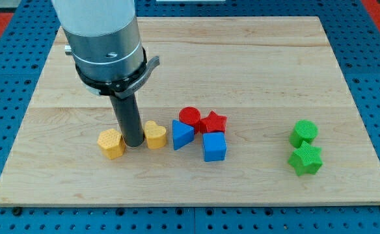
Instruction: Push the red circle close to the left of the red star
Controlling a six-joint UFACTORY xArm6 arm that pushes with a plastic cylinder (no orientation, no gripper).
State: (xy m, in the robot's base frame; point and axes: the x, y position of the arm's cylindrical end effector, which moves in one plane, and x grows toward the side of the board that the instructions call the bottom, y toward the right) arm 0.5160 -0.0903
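The red circle [190,117] lies near the board's middle, touching the left side of the red star [213,122]. My tip [134,143] rests on the board to the view's left of them, between a yellow block [111,143] and a yellow heart [154,134]. The tip is well apart from the red circle, with the yellow heart and a blue triangle [182,134] in between.
A blue cube [214,147] sits just below the red star. A green circle [304,132] and a green star [305,160] are at the view's right. The wooden board [242,58] lies on a blue pegboard surface.
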